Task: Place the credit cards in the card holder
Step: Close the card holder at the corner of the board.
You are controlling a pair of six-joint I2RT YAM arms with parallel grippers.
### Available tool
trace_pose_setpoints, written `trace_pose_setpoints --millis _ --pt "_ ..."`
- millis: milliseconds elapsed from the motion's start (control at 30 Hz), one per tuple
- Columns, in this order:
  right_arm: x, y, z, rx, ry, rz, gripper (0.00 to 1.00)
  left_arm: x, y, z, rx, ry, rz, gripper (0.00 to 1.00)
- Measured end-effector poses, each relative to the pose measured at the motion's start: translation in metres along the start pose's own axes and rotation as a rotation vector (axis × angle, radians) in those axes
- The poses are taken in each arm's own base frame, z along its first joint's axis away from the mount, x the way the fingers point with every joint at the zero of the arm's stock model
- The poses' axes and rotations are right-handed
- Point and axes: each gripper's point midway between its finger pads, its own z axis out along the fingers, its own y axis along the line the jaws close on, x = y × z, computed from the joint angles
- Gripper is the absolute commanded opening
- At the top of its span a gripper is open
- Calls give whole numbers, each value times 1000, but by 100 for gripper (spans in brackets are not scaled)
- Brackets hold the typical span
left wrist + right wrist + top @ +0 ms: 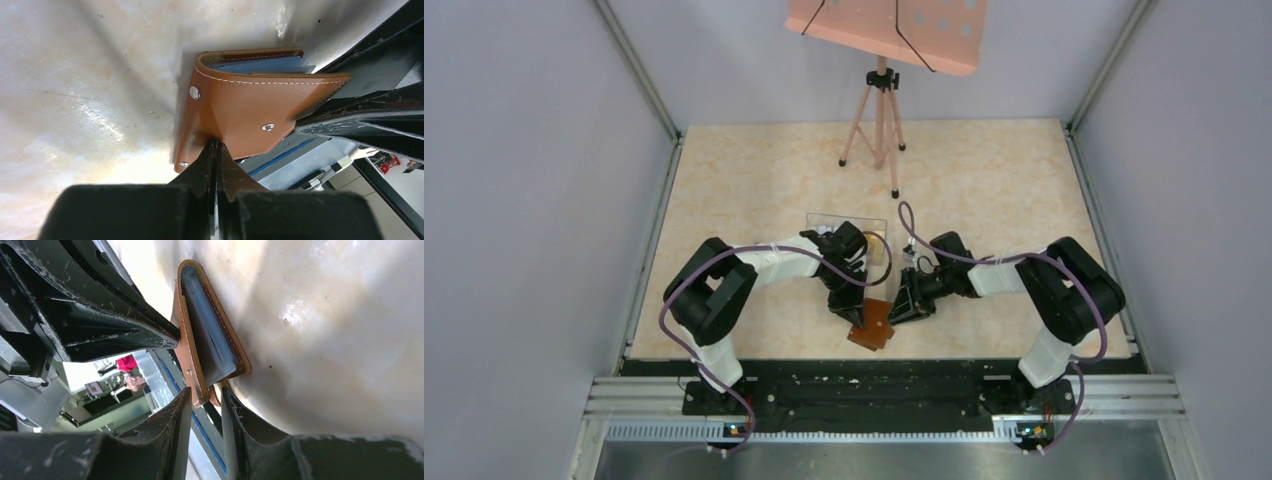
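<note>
Brown leather sits at the middle of it all: the card holder is found at the 6 o'clock edge of the table, part open like a book. Blue-grey plastic sleeves are tucked between its two covers.

In the right wrist view its long side is laid from 12 o'clock down to 6 o'clock. The covers are joined at 12 o'clock and parted at 6 o'clock. That open end is set between the fingers of the right gripper. These fingers are held a little apart, one on each side of the leather. Whether the leather is squeezed cannot be told.

Seen from above, the right gripper is placed at 2 o'clock from the holder and the left gripper at 11 o'clock. The left gripper is closed tight, and its tips are pressed on the outer cover. Both grippers are met by the holder, so neither is nearer.

The next move is judged to turn on the open end, which is faced toward the right gripper.
</note>
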Motion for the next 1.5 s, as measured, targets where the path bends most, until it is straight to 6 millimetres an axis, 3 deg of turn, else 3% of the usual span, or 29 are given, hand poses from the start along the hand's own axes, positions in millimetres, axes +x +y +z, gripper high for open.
trace_pose_setpoints --millis 367,667,1067,1267,1500 --pt "12 -3 9 2 48 7 32 0 0 1 1 3 0 0" --pt "28 5 9 -43 117 -18 33 3 -4 4 26 34 -11 0" --pt "54 -1 1 -39 243 -51 35 2 -11 8 27 44 -15 0" --pt "70 -2 -4 -22 304 -22 44 4 -13 10 28 75 -56 0" --pt "74 12 -15 -4 294 -50 47 3 -13 9 13 96 -71 1"
